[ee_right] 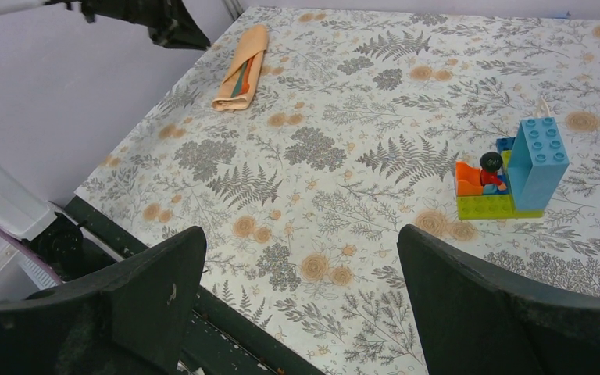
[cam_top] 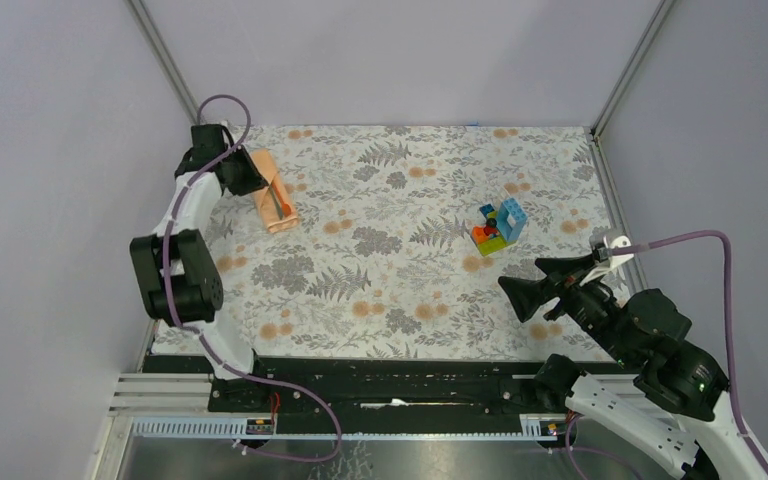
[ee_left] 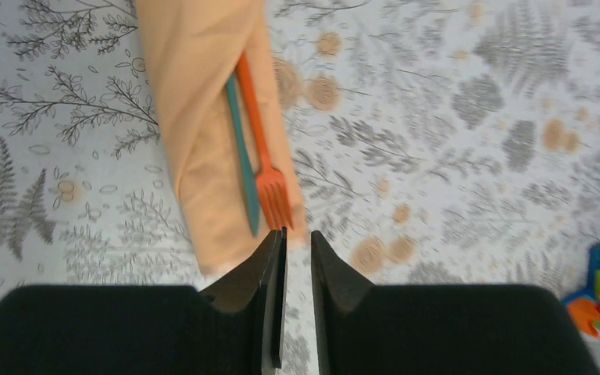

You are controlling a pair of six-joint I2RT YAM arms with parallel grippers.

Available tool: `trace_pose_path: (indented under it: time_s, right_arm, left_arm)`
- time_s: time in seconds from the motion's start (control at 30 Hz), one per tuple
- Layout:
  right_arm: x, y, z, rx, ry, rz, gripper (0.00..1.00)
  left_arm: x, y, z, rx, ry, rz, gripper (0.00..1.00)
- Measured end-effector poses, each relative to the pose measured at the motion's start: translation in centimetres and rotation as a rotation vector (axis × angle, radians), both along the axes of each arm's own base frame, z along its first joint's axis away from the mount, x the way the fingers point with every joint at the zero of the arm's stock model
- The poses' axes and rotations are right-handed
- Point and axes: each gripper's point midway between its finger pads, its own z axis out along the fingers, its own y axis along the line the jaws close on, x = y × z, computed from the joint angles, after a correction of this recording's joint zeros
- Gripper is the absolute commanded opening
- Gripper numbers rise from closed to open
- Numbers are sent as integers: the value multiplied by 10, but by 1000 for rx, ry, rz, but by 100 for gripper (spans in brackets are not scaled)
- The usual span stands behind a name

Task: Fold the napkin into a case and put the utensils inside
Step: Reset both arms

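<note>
Left claw (ee_left: 298, 233), narrowly parted and empty, is above the middle of the case's (ee_left: 195, 117) left side; case's long axis runs straight ahead.

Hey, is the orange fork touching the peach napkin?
Touching. The left wrist view shows the orange fork lying flat on the folded napkin, with peach cloth directly beneath it and no gap.
</note>
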Motion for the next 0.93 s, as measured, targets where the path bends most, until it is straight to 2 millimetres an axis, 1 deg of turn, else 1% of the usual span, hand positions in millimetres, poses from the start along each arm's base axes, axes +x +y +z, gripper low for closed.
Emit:
trace_pose_path:
  time_s: [0.07, 0.13, 0.17, 0.2, 0.27, 0.3, 0.33, 0.4, 0.47, 0.5, 0.53, 0.57, 0.6, 0.63, 0.67, 0.7, 0.77, 0.83, 0.9, 0.93]
  right_arm:
    - [1, 0, 0, -2, 1, -2, 100]
    - [2, -1, 0, -6, 3, -14, 100]
    - [4, -3, 1, -8, 2, -28, 100]
    - [6, -5, 3, -12, 3, -47, 100]
    - [11, -12, 10, -20, 1, -96, 100]
    - [14, -19, 17, -26, -1, -132, 100]
    - [15, -22, 22, -27, -6, -150, 100]
    - [17, -34, 41, -31, -29, -202, 100]
    - [17, -48, 68, -19, -74, -249, 100]
    - [16, -54, 79, -11, -95, -266, 100]
    - [14, -62, 93, 0, -123, -287, 100]
    - [11, -71, 107, 11, -153, -308, 100]
    - [9, -77, 116, 21, -173, -322, 100]
    - [6, -85, 126, 30, -196, -339, 100]
    - [3, -92, 135, 38, -217, -352, 100]
    - [1, -97, 140, 42, -231, -363, 100]
    - [-2, -107, 151, 46, -258, -388, 100]
    - [-4, -112, 155, 40, -271, -402, 100]
    - [-3, -112, 156, 29, -277, -404, 100]
    - [-3, -112, 156, 24, -278, -403, 100]
  left_arm:
    - [-12, -5, 33, 2, -69, -15, 28]
    - [-27, -16, 70, 2, -151, -48, 32]
    - [-33, -23, 87, 3, -192, -71, 34]
    - [-42, -35, 108, 6, -246, -110, 35]
    - [-65, -76, 154, 7, -370, -230, 36]
    - [-80, -102, 177, 2, -435, -305, 37]
    - [-98, -127, 199, -11, -500, -384, 37]
    - [-138, -170, 236, -48, -614, -535, 39]
    - [-174, -192, 268, -82, -714, -632, 41]
    - [-189, -195, 284, -91, -766, -656, 43]
    - [-200, -195, 297, -96, -809, -669, 45]
    - [-215, -193, 317, -98, -879, -679, 47]
    - [-224, -190, 330, -93, -925, -681, 49]
    - [-239, -187, 348, -89, -999, -682, 51]
    - [-250, -183, 361, -84, -1050, -682, 52]
    - [-265, -179, 376, -75, -1119, -681, 53]
    - [-290, -171, 399, -57, -1225, -678, 55]
    - [-318, -162, 423, -35, -1337, -674, 55]
    - [-337, -156, 440, -18, -1419, -667, 56]
    - [-343, -154, 445, -9, -1444, -665, 57]
